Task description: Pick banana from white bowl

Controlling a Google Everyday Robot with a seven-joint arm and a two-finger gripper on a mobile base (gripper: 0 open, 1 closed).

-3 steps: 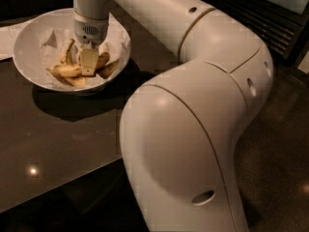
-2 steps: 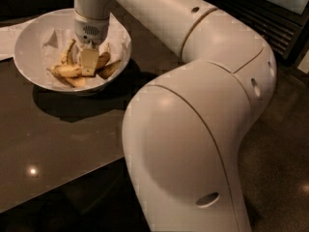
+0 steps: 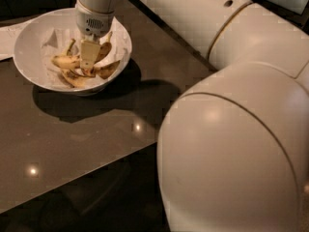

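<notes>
The white bowl (image 3: 30, 42) stands at the far left of the dark table and is lined with crumpled white paper. Several yellow-brown banana pieces (image 3: 65, 61) lie in its middle, with another banana piece (image 3: 109, 69) towards its right side. My gripper (image 3: 88, 62) reaches straight down into the bowl from above and sits among the banana pieces, touching or nearly touching them. Its white wrist (image 3: 94, 13) hides the back of the bowl. I cannot tell whether it holds anything.
The glossy dark table (image 3: 96, 139) has its front edge running diagonally across the lower left. A white paper sheet (image 3: 6, 40) lies left of the bowl. My own bulky white arm (image 3: 231, 153) fills the right half of the view.
My arm has shifted to the right, and the gripper has risen a little. The gripper is still in the bowl among the banana pieces, and the bowl has not moved.
</notes>
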